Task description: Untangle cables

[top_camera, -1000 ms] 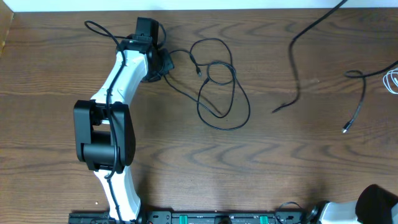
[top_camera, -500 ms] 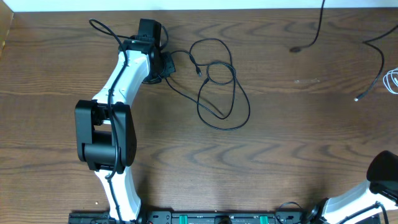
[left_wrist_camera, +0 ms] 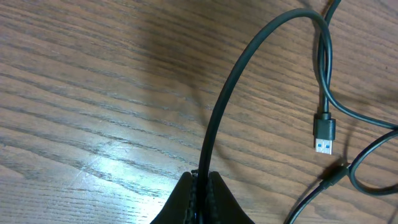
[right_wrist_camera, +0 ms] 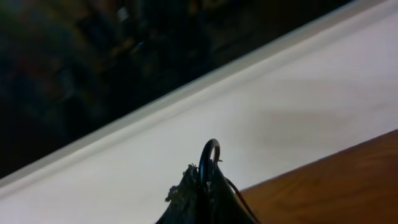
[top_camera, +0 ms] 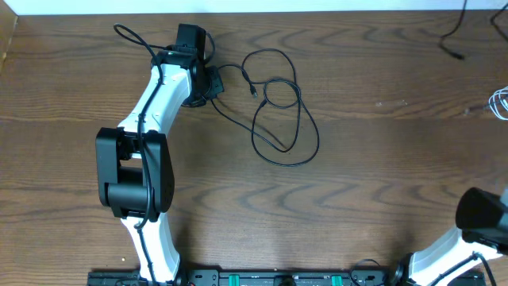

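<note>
Cables [left_wrist_camera: 214,124] on brown wood-grain table [top_camera: 381,183]

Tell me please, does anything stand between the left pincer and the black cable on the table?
Nothing visible does. The left pincer is shut directly on the black cable, which leaves its tips over the bare table. The USB plug lies off to the side, not touching the pincer.

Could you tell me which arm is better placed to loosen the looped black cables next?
Probably left: its fingers pinch a cable right beside the loops, while the right arm is far off, holding another cable.
</note>
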